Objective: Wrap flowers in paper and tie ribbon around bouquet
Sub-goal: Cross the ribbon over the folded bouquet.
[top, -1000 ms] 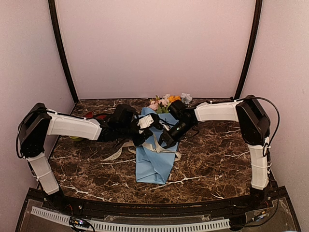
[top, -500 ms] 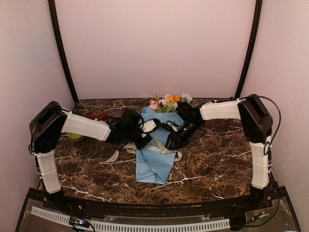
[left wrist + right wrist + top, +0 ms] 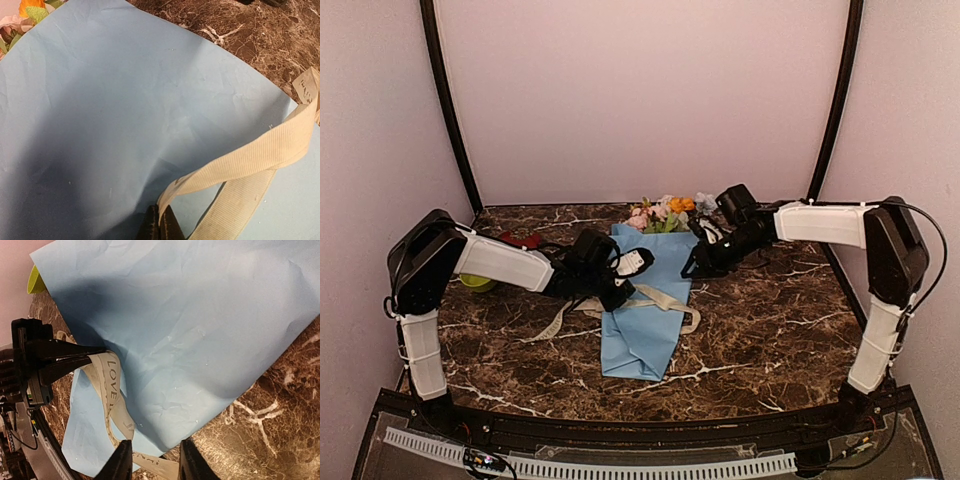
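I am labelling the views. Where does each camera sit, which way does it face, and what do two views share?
Top external: above and behind, looking down at the marble table; left arm and right arm show.
Left wrist: on the left arm, facing along the shut left pincer, which grips the ribbon over light-blue paper.
Right wrist: on the right arm, facing down past the open right pincer at the paper.
Shared: both wrist views show paper and ribbon.

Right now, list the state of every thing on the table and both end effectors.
paper: folded over the flowers, lying flat, light-blue face up
flowers: heads sticking out of the paper's far end
ribbon: draped loose across the paper, untied
left end effector: shut on the ribbon
right end effector: open, holding nothing
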Controlling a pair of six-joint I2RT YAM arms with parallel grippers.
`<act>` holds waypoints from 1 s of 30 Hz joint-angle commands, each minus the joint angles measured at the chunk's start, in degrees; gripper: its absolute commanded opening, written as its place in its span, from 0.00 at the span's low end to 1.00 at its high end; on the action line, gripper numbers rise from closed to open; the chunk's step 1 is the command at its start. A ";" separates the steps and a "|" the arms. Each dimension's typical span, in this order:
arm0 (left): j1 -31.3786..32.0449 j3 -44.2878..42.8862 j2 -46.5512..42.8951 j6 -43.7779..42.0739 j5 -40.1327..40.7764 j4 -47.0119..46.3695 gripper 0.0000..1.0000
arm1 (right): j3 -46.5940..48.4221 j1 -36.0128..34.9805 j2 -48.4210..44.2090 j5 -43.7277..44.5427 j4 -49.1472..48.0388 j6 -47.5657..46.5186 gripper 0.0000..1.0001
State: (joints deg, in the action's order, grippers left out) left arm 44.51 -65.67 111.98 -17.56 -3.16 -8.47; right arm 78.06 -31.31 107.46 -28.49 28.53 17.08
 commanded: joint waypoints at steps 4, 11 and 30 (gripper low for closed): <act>-0.73 -1.51 -0.01 1.63 -0.46 -0.44 0.00 | -15.51 -6.20 -10.58 5.98 -13.50 8.52 0.22; -0.92 -1.61 -0.18 2.10 -1.03 -0.59 0.00 | -21.30 -12.87 -9.47 12.60 -22.62 16.92 0.13; -0.92 -1.00 -1.41 1.59 -1.71 -0.71 0.00 | -12.46 -12.36 2.56 17.75 -29.16 15.56 0.27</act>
State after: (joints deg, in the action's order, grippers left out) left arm 43.88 -65.76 111.98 -15.97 -4.08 -8.91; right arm 63.13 -44.05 108.38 -11.57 2.44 34.37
